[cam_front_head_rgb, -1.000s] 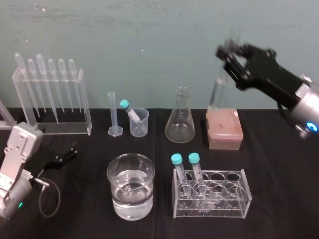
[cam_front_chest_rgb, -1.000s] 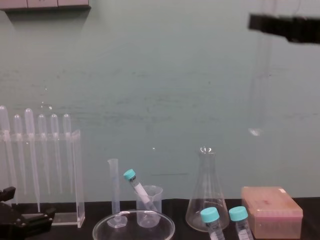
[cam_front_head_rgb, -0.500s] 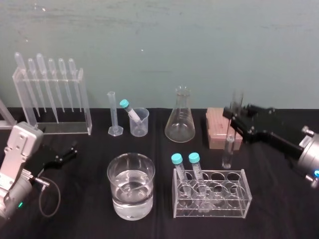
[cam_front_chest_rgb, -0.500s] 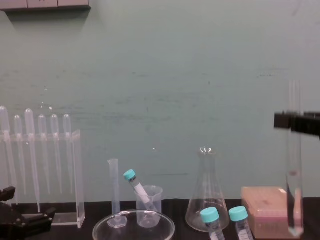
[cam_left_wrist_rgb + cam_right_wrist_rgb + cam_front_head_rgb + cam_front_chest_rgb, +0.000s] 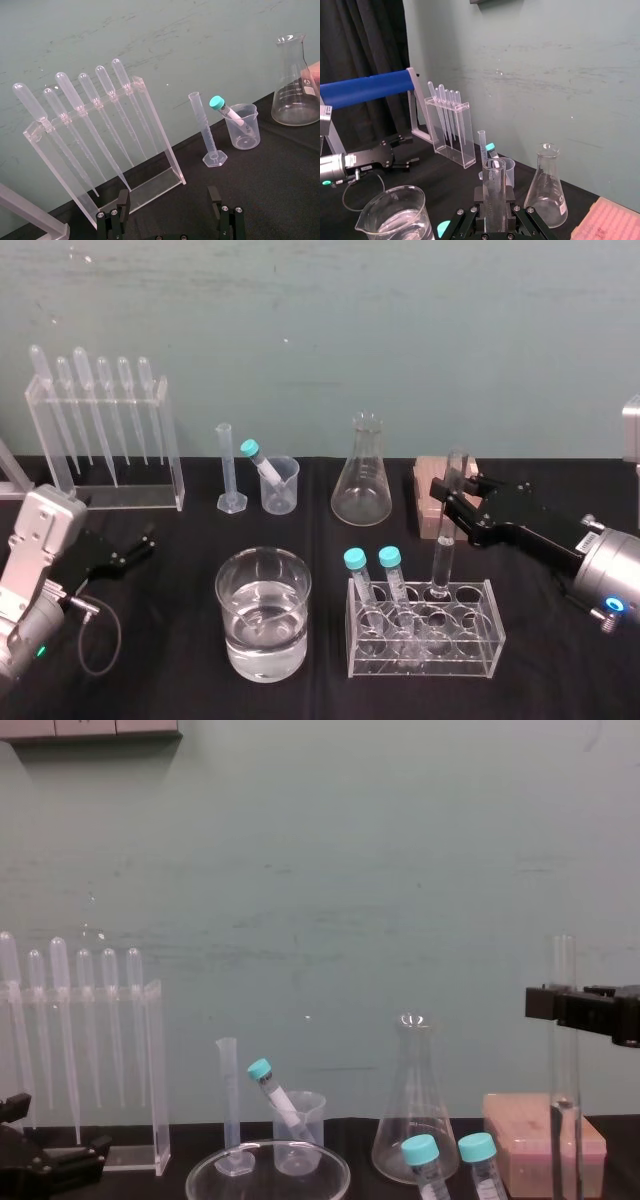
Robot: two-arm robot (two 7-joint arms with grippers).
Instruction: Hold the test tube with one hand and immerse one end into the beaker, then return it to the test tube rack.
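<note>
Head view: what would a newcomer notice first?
The right gripper, at the right of the table, grips the tall test tube, held about upright with its lower end at a back hole of the clear rack that holds two teal-capped tubes. Next, the wide beaker of clear liquid stands at front centre. The left gripper rests open at far left.

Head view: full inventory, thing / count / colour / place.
test tube: 1, clear, in right pincer, lower end at clear rack's back row
beaker: 1, clear, water inside, front centre
clear rack: 1, front right
capped tubes: 3, teal caps, two in clear rack, one in small cup
pink block: 1, back right
conical flask: 1, clear, back centre
graduated cylinder: 1, clear, beside small cup
pipettes: 6, clear, in stand, back left
left pincer: open, parked, left
right pincer: shut on test tube
</note>
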